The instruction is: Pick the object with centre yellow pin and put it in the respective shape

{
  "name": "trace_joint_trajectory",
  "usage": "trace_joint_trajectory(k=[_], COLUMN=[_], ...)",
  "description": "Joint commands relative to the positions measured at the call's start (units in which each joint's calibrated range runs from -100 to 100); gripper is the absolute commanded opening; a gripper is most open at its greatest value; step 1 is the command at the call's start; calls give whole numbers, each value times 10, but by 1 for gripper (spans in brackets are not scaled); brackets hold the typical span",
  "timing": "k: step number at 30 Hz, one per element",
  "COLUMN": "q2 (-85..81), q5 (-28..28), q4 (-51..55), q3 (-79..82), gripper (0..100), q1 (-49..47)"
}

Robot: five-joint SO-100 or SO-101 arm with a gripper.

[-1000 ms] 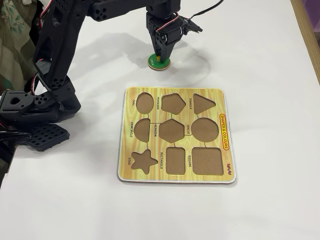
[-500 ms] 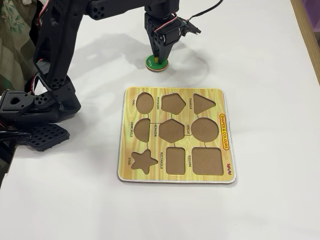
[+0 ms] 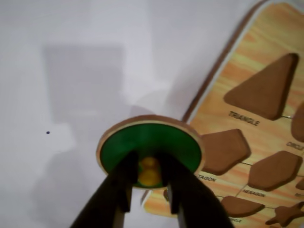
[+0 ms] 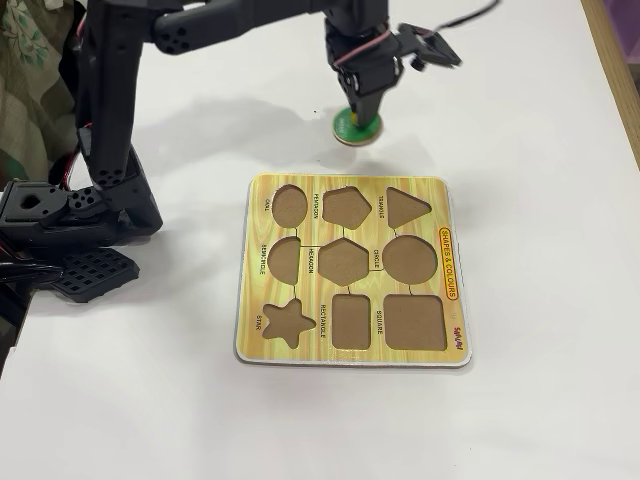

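Observation:
A green round piece [image 3: 152, 145] with a wooden rim and a yellow centre pin [image 3: 149, 172] fills the lower middle of the wrist view. My gripper [image 3: 149, 175] has its two black fingers closed on either side of the pin. In the fixed view the green piece [image 4: 352, 128] hangs under the gripper [image 4: 355, 112], on or just above the white table beyond the puzzle board's far edge. The board [image 4: 452, 260] has several empty recesses. Its circle recess [image 4: 410, 258] is on the right side of the middle row, and shows partly at the wrist view's right edge [image 3: 298, 122].
The arm's black base [image 4: 60, 215] stands at the left of the white table. Triangle [image 4: 406, 206], pentagon [image 4: 346, 207], hexagon [image 4: 344, 261], star [image 4: 287, 321], rectangle and square recesses lie in the board. A table edge [image 4: 612, 70] runs along the far right.

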Motion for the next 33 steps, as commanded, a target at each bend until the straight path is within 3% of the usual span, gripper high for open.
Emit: trace_joint_trajectory(k=[1, 17, 24, 33], q2=[-38, 59, 103, 133], q5=[-2, 5, 4, 4], q4=[-6, 7, 104, 97], q3=[-22, -226, -312, -327], gripper=[1, 1, 1, 1], q1=[52, 160, 210, 281])
